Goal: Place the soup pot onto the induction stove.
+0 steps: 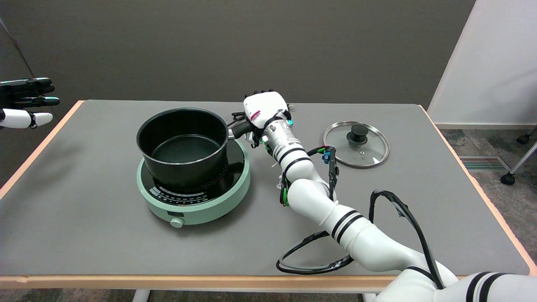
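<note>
Already the black soup pot (183, 147) sits on the mint-green induction stove (194, 184), left of centre on the bench (84, 235). The right hand (265, 110) grasps its handle (240, 128), fingers wrapped around it. A glass lid (356, 144) lies to the right.

text: none legible | induction stove (194, 201): front panel markings too small to read | right hand (264, 110): pink label unreadable

The soup pot (183, 144) sits on the induction stove (193, 197), with the glass lid (356, 144) well right.
</note>
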Robot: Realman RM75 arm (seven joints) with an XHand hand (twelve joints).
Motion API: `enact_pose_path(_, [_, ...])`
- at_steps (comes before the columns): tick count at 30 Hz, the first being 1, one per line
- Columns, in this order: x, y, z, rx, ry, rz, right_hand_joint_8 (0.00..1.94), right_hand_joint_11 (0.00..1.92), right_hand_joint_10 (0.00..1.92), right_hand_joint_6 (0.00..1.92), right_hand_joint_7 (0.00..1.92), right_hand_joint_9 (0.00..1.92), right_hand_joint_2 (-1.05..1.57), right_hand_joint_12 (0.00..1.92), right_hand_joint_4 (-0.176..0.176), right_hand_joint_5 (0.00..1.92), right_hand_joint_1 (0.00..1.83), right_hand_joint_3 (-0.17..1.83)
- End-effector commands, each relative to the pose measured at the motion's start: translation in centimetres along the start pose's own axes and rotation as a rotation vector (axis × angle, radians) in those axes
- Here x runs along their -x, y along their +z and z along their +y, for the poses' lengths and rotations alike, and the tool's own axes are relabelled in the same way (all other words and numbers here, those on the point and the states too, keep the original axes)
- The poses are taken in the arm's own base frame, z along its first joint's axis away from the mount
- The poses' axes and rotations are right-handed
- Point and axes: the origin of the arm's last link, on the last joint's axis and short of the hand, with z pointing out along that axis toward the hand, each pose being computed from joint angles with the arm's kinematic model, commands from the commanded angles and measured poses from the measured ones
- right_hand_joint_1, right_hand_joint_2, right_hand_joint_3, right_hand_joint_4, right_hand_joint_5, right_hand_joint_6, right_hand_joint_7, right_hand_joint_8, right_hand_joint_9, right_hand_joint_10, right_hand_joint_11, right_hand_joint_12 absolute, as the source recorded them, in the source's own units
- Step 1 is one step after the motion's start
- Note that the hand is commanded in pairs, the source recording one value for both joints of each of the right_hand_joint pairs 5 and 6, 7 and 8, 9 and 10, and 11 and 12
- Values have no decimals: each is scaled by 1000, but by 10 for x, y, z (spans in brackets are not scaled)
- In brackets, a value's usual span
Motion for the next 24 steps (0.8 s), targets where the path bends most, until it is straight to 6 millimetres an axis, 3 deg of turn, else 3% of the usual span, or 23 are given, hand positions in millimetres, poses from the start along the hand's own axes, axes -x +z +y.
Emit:
enact_pose_path(1, [-4, -1, -2, -10, -29, 24, 1097, 1097, 1097, 1097, 1097, 1097, 808, 1097, 1, 1097, 936, 1055])
enact_pose_path(8, [-9, -2, 0, -13, -42, 42, 1055, 1055, 1055, 1055, 1055, 1055, 657, 1055, 1, 1055, 917, 1269])
enact_pose_path(12, [-14, -4, 0, -15, -47, 58, 996, 996, 996, 996, 996, 996, 485, 996, 8, 996, 950, 1517])
enact_pose_path(15, [-17, -6, -1, -20, -60, 73, 920, 920, 920, 920, 920, 920, 272, 920, 1, 920, 975, 1777])
enact_pose_path(17, [-20, -7, -1, -19, -59, 83, 843, 843, 843, 843, 843, 843, 57, 843, -6, 843, 1006, 1833])
enact_pose_path(19, [-23, -10, -1, -23, -75, 96, 757, 757, 757, 757, 757, 757, -69, 757, -23, 757, 1034, 1833])
enact_pose_path(20, [-23, -11, -1, -23, -74, 96, 702, 702, 702, 702, 702, 702, -119, 702, -162, 702, 1044, 1833])
enact_pose_path(24, [-26, -17, 0, -20, -76, 116, 507, 507, 507, 507, 507, 507, -268, 507, -176, 507, 1090, 1833])
